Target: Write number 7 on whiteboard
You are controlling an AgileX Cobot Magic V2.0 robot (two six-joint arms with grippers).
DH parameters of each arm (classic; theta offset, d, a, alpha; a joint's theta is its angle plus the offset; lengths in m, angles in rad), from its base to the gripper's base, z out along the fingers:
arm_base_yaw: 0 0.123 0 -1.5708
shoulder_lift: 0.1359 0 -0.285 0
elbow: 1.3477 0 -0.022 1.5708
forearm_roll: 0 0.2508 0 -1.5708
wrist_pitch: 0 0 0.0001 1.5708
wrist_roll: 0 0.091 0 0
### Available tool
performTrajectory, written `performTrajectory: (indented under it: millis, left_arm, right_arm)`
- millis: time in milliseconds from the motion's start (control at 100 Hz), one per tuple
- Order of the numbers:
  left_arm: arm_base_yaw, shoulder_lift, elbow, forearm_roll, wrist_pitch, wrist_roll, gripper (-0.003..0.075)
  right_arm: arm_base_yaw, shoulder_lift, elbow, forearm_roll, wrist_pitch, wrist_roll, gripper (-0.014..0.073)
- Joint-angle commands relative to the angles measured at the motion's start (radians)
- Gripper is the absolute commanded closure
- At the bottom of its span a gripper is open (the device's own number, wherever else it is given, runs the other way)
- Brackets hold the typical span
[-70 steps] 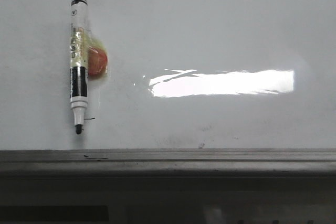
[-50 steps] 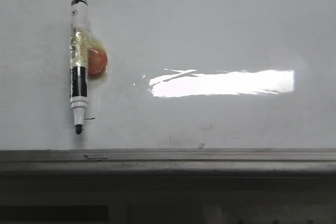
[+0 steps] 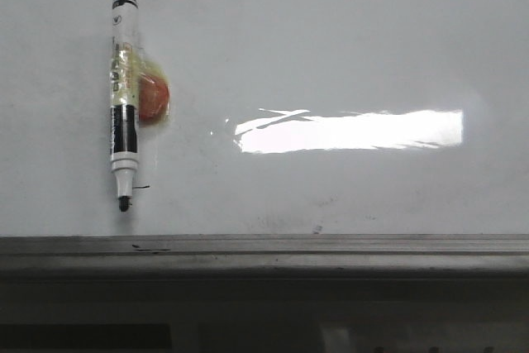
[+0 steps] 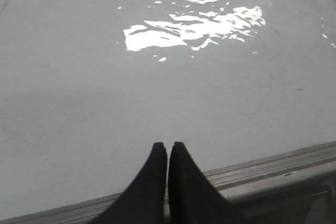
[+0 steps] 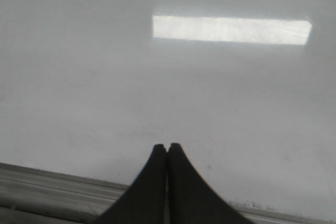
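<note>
The whiteboard (image 3: 331, 55) fills the front view, glossy white with a bright glare bar. A black-and-white marker (image 3: 122, 101) lies on it at the left, tip toward the ledge, taped to a small red-orange disc (image 3: 154, 98). No number 7 shows on the board; only a tiny black dash sits by the marker tip. My left gripper (image 4: 168, 144) is shut and empty over bare board (image 4: 157, 87) near the ledge. My right gripper (image 5: 167, 145) is shut and empty over bare board (image 5: 157, 87). Neither gripper shows in the front view.
A grey metal ledge (image 3: 264, 250) runs along the board's lower edge; it also shows in the left wrist view (image 4: 273, 166) and the right wrist view (image 5: 47, 187). Faint smudges mark the board near the ledge (image 3: 318, 227).
</note>
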Motion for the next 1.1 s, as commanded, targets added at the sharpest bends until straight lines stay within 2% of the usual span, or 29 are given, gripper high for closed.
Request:
performTrajectory:
  millis: [0, 330, 520, 650, 700, 780, 850, 1010, 1090]
  left_arm:
    - [0.0, -0.022, 0.022, -0.007, -0.074, -0.011, 0.0741]
    - [0.0, -0.022, 0.022, -0.007, -0.074, -0.011, 0.0741]
    - [0.0, -0.022, 0.022, -0.007, -0.074, -0.011, 0.0741]
    - [0.0, -0.022, 0.022, -0.02, -0.09, -0.011, 0.0741]
    - [0.0, -0.022, 0.022, -0.12, -0.112, -0.011, 0.0741]
    - [0.0, -0.022, 0.022, -0.407, -0.161, -0.011, 0.0741]
    - [0.0, -0.022, 0.022, -0.593, -0.189, -0.011, 0.0741]
    - [0.0, -0.022, 0.022, -0.711, -0.245, -0.011, 0.0741]
    - [0.0, -0.022, 0.022, -0.756, -0.248, -0.011, 0.0741]
  right_arm:
    - [-0.006, -0.016, 0.014, -0.012, -0.013, -0.009, 0.0637]
    - [-0.006, -0.016, 0.014, -0.027, -0.014, -0.009, 0.0637]
    - [-0.006, -0.016, 0.014, -0.229, -0.019, -0.009, 0.0637]
    - [-0.006, -0.016, 0.014, -0.42, -0.075, -0.009, 0.0637]
    - [-0.006, -0.016, 0.014, -0.46, -0.133, -0.009, 0.0637]
    - [-0.006, -0.016, 0.014, -0.462, -0.241, -0.009, 0.0637]
    - [-0.006, -0.016, 0.014, -0.462, -0.336, -0.009, 0.0637]
    - [-0.006, -0.016, 0.014, -0.405, -0.576, 0.03, 0.0636]
    - [-0.006, -0.016, 0.014, -0.258, -0.592, 0.12, 0.0636]
